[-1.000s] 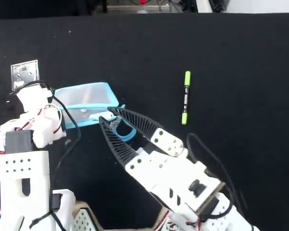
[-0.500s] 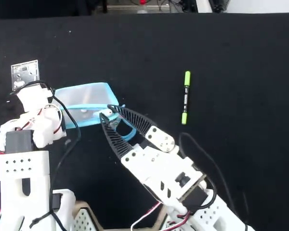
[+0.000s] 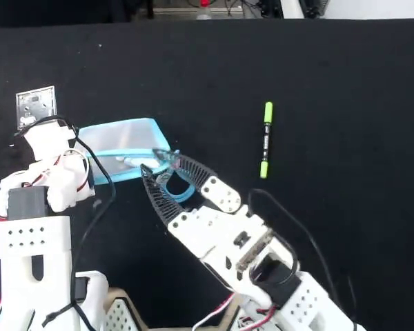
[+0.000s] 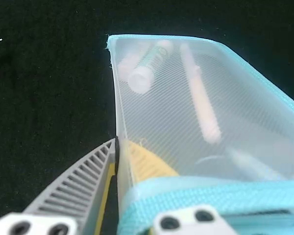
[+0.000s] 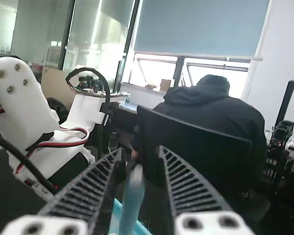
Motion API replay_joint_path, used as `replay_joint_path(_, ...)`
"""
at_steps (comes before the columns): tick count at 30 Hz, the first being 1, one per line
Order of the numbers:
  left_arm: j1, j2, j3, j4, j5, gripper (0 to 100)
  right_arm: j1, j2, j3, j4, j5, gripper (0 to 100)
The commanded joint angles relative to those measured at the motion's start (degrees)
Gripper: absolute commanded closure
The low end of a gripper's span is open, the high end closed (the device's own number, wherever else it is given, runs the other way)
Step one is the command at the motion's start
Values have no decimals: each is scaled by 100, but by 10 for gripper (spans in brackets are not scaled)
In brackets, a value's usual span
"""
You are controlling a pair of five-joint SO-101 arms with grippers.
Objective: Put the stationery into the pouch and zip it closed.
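Pouch held at my left arm's side, right arm at its zip end.
My left jaws are clamped on the edge of the blue pouch [image 3: 124, 141], and pens [image 4: 200, 105] show through its wall. My right jaws stand narrowly parted around a pale blue-white pen [image 5: 131, 200]. A green marker [image 3: 266, 140] lies on the black worktop [image 3: 345, 83], well apart from the pouch.

Pouch [image 3: 124, 141]: translucent white, fine striped weave, light-blue trim and zip. Marker [image 3: 266, 140]: lime-green ends, black middle. Tabletop [image 3: 331, 83]: plain matte black. Left arm [image 3: 34, 227], right arm [image 3: 228, 241]: white; jaws black, slatted.
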Motion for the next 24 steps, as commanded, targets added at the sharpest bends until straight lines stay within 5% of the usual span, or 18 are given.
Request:
replay_joint_path(1, -13, 202, 119, -35, -18, 970, -105, 426, -1112, 1064, -35, 887)
replay_joint_path(11, -13, 202, 127, -35, -18, 970, -536, 1982, -2149, 1160, -9, 906)
replay_joint_path(15, -13, 202, 127, -26, -18, 970, 211, 1666, -2176, 1371, -44, 907)
replay_joint_path(24, -13, 202, 127, -26, -18, 970, 2400, 1200, -2659, 4466, -431, 904)
